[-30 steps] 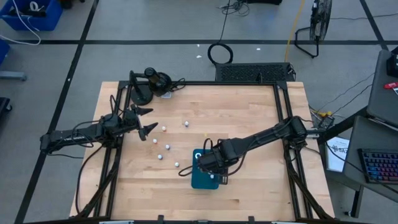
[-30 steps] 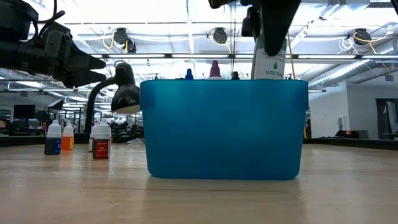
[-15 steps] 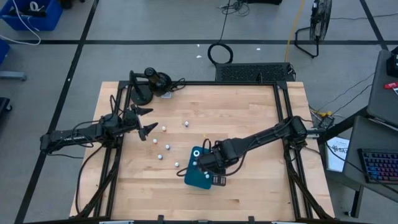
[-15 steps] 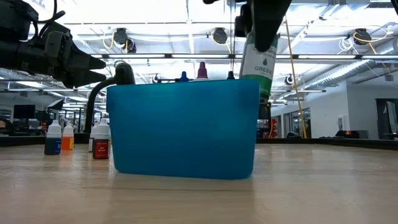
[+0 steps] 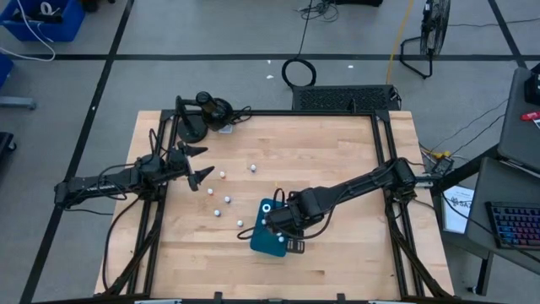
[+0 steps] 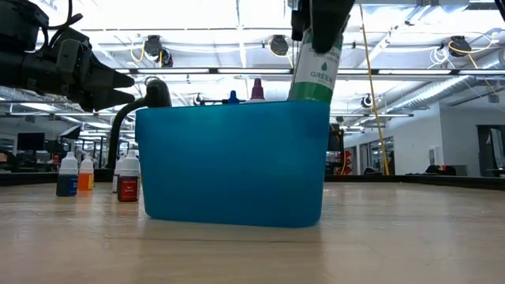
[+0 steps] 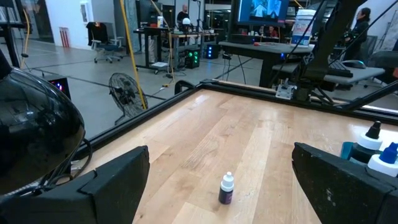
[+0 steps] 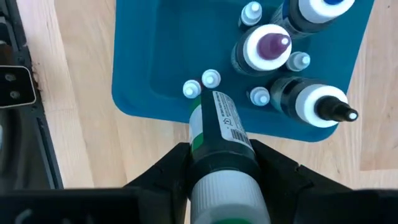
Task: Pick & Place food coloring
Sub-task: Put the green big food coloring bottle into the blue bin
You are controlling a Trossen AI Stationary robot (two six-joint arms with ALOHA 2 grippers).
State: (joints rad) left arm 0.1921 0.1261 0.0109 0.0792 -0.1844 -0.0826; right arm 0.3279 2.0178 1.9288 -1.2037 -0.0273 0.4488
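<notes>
1 green bottle (image 8: 217,134) sits clamped in the right gripper (image 8: 222,163), tilted above the teal tray (image 8: 149,62). Judgement: level it over the free spot directly below the fingers, lower slowly. Left gripper (image 5: 196,163) waits spread wide.

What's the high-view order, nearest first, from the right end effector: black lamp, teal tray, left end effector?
1. Teal tray, under the right end effector holding green bottle.
2. Left end effector, left side.
3. Black lamp, far-left corner.

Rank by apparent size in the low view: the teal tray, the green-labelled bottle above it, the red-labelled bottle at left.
1. Teal plastic tray
2. Green-labelled bottle
3. Small red-labelled white-capped bottle, though it stands farther back, so its true size is unsure.
</notes>
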